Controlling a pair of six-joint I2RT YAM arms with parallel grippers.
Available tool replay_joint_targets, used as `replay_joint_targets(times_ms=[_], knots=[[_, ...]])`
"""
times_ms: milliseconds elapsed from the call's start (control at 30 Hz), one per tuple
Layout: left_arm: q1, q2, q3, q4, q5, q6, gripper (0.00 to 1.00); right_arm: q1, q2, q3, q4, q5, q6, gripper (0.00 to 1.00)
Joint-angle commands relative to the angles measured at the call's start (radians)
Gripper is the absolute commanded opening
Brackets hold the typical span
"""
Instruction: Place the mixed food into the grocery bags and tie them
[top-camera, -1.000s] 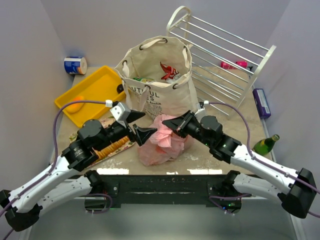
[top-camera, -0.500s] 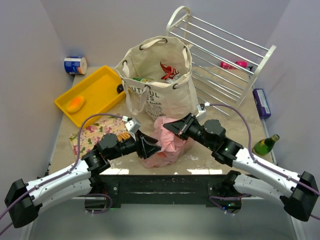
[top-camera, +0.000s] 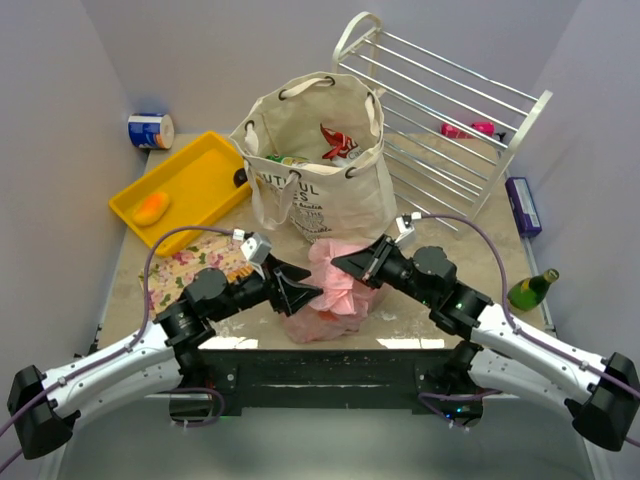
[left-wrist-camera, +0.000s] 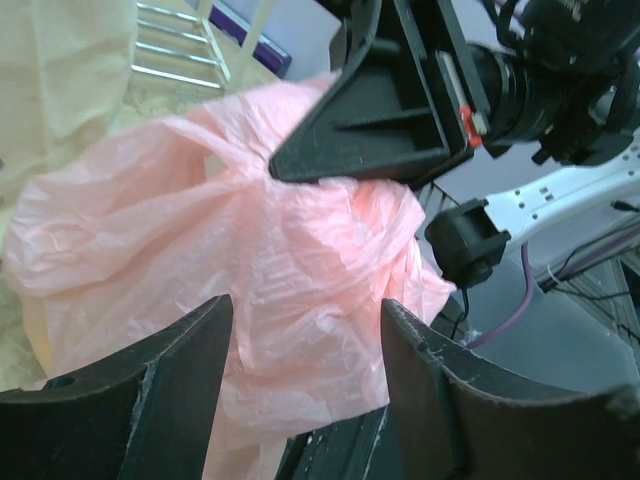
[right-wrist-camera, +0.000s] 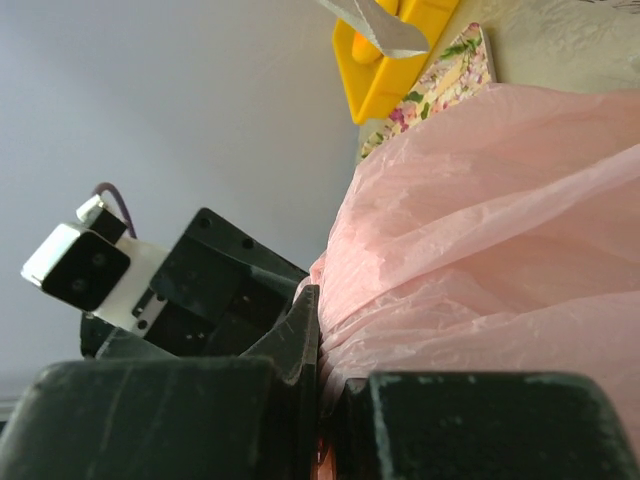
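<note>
- Cream canvas tote, at 12 o'clock on the table: black capital lettering on its front wall, partly cut off by a rope handle; the top line seems to end in "UL" and the line under it in "ES"; the smaller lines below are too fine to read
- Red packet inside the tote: print too small to read
- Blue-and-white can, at 10 o'clock: label not legible
- Purple box, at 3 o'clock: no readable text
- Green bottle, at 4 o'clock: label not legible
</note>
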Motion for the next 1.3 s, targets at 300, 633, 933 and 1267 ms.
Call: replay_joint_targets(times_ms=[300, 633, 933, 1267], knots=[[0.016, 0.142, 0.044, 0.214, 0.019, 0.012, 0.70, -0.001, -0.101, -0.011, -0.088, 0.001, -0.077, 0.00], [0.012, 0.291, -0.002, 0.429, 0.153, 0.007, 0.40, -0.001, -0.127, -0.042, -0.076, 0.007, -0.061, 0.00], [0.004, 0.317, -0.056, 0.506, 0.185, -0.020, 0.00, 0.000, -0.129, -0.057, -0.053, 0.013, -0.046, 0.00], [-0.036, 0.325, -0.108, 0.538, 0.150, -0.108, 0.00, -0.001, -0.186, -0.108, -0.016, 0.042, -0.009, 0.15]])
